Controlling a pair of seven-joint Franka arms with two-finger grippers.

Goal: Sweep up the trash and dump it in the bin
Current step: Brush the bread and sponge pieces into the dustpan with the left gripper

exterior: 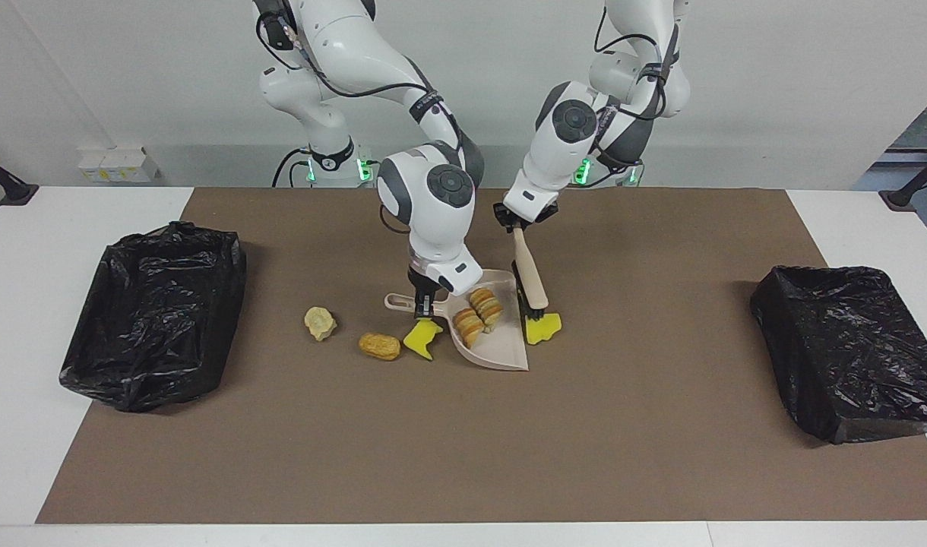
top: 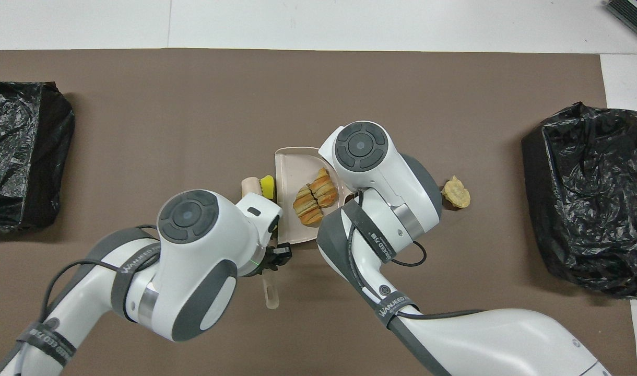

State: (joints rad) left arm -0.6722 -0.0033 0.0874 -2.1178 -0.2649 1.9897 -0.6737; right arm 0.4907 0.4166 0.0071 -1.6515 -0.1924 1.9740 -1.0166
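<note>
Left gripper [exterior: 521, 226]: clamped tight on the top of the brush [exterior: 530, 275] handle; the brush slants down, its bristle end at a yellow sponge chunk [exterior: 543, 328] just outside the dustpan's open mouth.
Right gripper [exterior: 425, 298]: closed on the dustpan [exterior: 501, 351] handle, holding the pan flat on the brown mat near mid-table.
Trash in pan: two tan bread pieces [exterior: 479, 315], side by side.
Trash on mat: a second yellow chunk [exterior: 423, 338] against the pan's other side, a brown roll [exterior: 379, 346] and a pale lump [exterior: 320, 323] toward the right arm's end; a third yellow chunk and a fourth bread piece, cannot find.
Bins: black-lined bins [exterior: 156, 311] at each end of the table.
Handling: sponge looks light and soft, likely to bounce or skid off bristles; bread light, crumbly, rolls. Push low, from the side away from the pan's mouth.
</note>
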